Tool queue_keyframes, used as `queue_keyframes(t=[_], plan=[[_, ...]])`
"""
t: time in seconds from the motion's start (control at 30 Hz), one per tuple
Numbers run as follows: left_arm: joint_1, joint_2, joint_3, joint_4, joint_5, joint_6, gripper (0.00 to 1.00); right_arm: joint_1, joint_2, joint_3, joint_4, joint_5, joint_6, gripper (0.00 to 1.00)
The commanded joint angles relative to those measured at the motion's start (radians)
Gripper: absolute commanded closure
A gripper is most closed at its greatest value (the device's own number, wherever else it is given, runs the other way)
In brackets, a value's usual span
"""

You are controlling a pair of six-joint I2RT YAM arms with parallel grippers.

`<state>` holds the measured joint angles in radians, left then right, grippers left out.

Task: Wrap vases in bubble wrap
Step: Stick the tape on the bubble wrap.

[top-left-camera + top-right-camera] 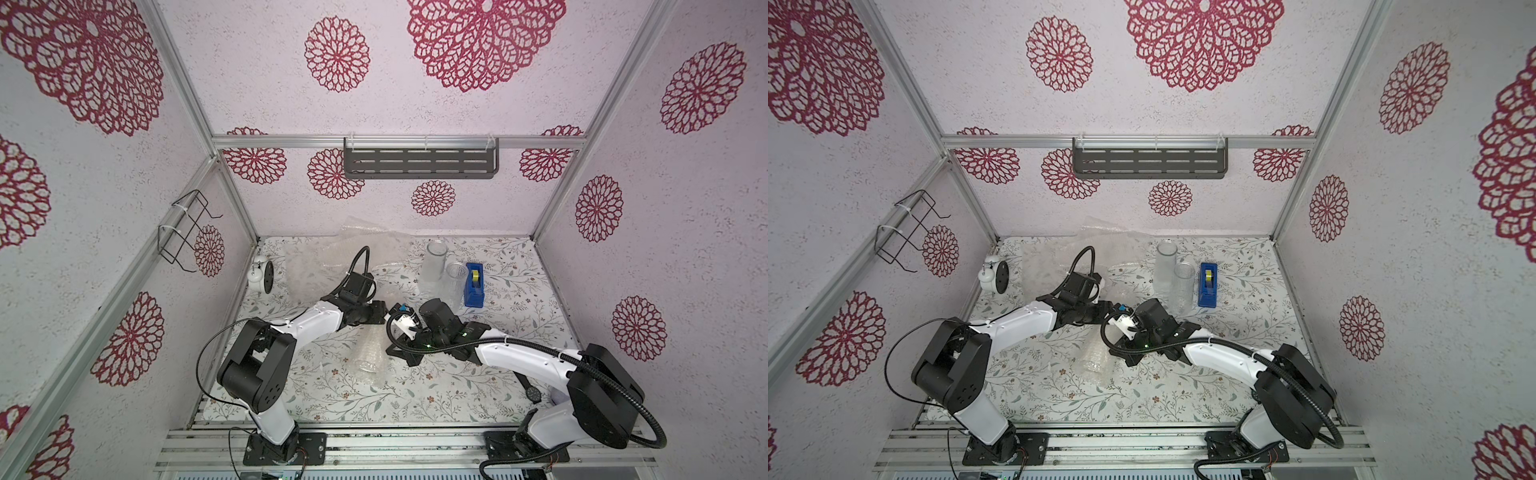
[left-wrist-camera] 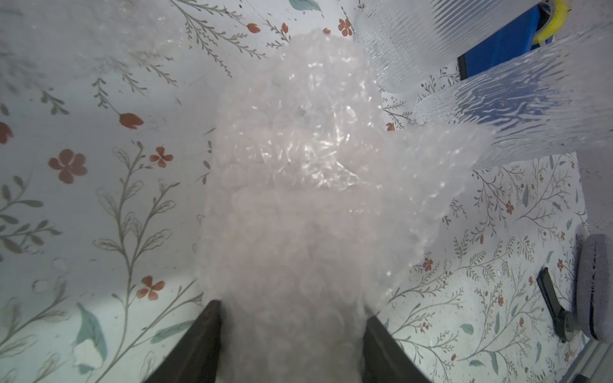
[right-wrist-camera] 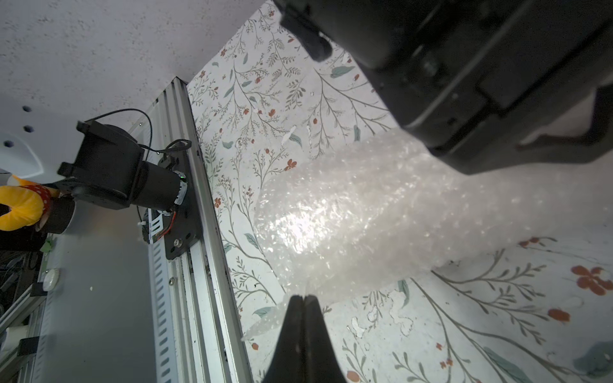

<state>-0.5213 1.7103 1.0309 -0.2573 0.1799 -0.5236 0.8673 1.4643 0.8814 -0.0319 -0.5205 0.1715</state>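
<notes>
wrapped vase (image 1: pixel 368 353) lies on its side mid surface (image 1: pixel 415 395). left gripper (image 2: pixel 292 305), jaws clamped round one end; right gripper (image 3: pixel 303 298), jaws together, pinching the bubble wrap (image 3: pixel 348 215) edge. frosted vase (image 1: pixel 434 262) & ribbed glass (image 1: pixel 456 286) upright at back.

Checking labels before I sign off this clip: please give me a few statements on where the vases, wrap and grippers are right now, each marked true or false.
1. The frosted cylinder stands upright and unwrapped. True.
2. The right gripper holds the blue tape dispenser. False: the dispenser stands on the table beside the ribbed glass.
3. The left gripper is closed around a wrapped bundle that lies on the table. True.
4. The right gripper is wide open. False: its jaws are shut, apparently pinching the edge of the bundle's wrap.
</notes>
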Motion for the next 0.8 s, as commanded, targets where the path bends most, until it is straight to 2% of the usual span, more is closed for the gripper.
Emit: queue_keyframes(t=[0.0,0.37,0.5,0.77], plan=[[-0.03,0.041,-0.031,-0.035,0.079,0.012,0.51,0.023,-0.009,0.049,-0.02,-0.014,-0.053,1.0],[-0.032,0.036,-0.031,-0.037,0.076,0.014,0.51,0.059,0.09,0.18,-0.087,-0.012,-0.099,1.0],[-0.035,0.032,-0.031,-0.043,0.074,0.017,0.51,0.039,0.108,0.152,-0.106,0.029,-0.109,1.0],[-0.034,0.032,-0.026,-0.052,0.073,0.021,0.51,-0.041,0.072,0.054,-0.079,0.035,-0.063,1.0]])
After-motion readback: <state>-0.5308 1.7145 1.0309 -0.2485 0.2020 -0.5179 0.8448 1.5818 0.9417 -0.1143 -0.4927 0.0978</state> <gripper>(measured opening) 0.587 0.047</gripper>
